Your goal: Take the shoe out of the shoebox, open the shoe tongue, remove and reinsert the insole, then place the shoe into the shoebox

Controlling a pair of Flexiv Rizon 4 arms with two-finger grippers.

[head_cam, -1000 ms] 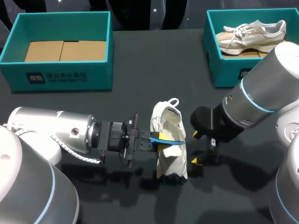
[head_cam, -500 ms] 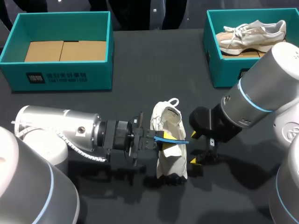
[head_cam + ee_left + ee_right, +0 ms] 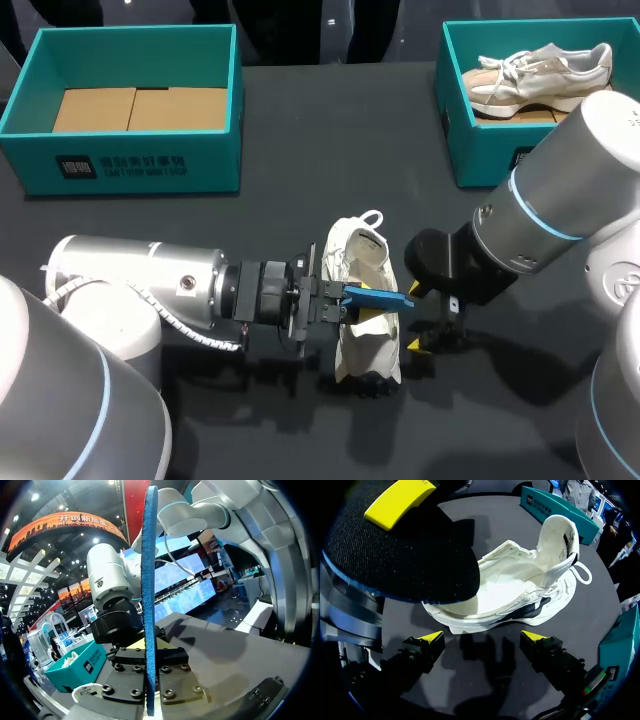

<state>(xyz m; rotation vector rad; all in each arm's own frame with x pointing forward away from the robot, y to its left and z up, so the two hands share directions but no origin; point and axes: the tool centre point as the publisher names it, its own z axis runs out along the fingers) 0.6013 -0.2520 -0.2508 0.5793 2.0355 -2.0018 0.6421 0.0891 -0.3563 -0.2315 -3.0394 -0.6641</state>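
Observation:
A white shoe [image 3: 358, 255] lies on the black table's middle, its opening up and its heel loop toward the back. My left gripper [image 3: 352, 300] is shut on a blue-edged insole [image 3: 380, 297], holding it level above the shoe's mid part. In the left wrist view the insole [image 3: 148, 580] stands edge-on between that gripper's [image 3: 148, 652] fingers. My right gripper [image 3: 424, 318] stands open just right of the shoe. Seen from the right wrist, its own gripper [image 3: 484, 639] faces the shoe's [image 3: 520, 587] side, and the dark-topped insole [image 3: 405, 555] hangs over the toe end.
A teal shoebox [image 3: 130, 160] with cardboard inside stands at the back left. A second teal shoebox [image 3: 470, 140] at the back right holds another pale shoe [image 3: 540, 70]. My right arm's large elbow overhangs that box's front.
My left arm has pushed rightward, carrying the insole farther across the shoe. The right gripper and the shoe have stayed where they were.

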